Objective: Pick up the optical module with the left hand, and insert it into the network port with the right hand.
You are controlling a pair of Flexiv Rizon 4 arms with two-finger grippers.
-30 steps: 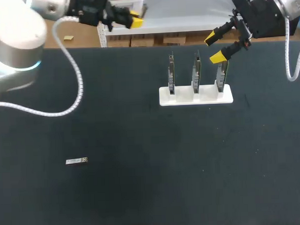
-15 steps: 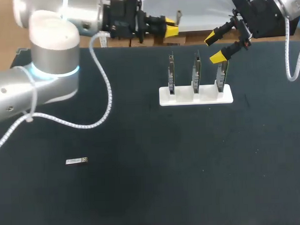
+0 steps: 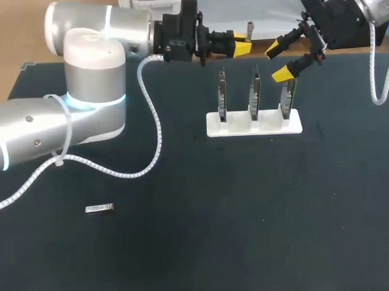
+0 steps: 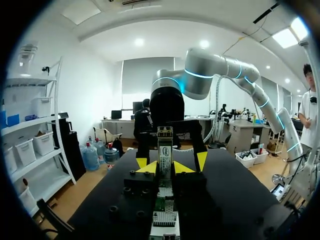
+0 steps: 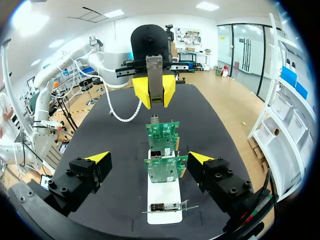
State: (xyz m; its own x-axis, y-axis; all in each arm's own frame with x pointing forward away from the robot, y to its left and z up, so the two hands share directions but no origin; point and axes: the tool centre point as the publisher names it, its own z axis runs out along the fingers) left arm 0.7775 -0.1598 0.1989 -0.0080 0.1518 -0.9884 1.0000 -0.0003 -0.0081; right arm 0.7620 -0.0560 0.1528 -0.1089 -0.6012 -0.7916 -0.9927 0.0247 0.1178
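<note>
Head view first: where does the optical module (image 3: 99,208) lie?

— Flat on the dark worktop (image 3: 198,254), in the near-left area, with its long side running left to right. Nothing touches it, and both arms are well apart from it.

State of the left end effector (image 3: 242,48)?

— It is at the far edge of the worktop, on an arm that enters from the left and reaches past the middle. It points right, towards the right end effector (image 3: 280,61). The left wrist view shows its yellow tips parted by a narrow gap with a small silver module gripped in it. The circuit cards (image 4: 165,150) show ahead, in line with that gap.

And the right one?

— It is at the far right, on an arm that enters from the right corner. The fingers are spread wide and hold nothing. One yellow tip sits just beside the top of the rightmost card; I cannot tell whether they touch.

How are the cards arranged?

— Three stand upright in a row, slotted into a white holder (image 3: 270,125) right of centre on the far half of the worktop. In the right wrist view the row runs ahead of the spread fingers, one card behind another. The left end effector (image 5: 155,92) faces back from beyond the farthest card.
</note>
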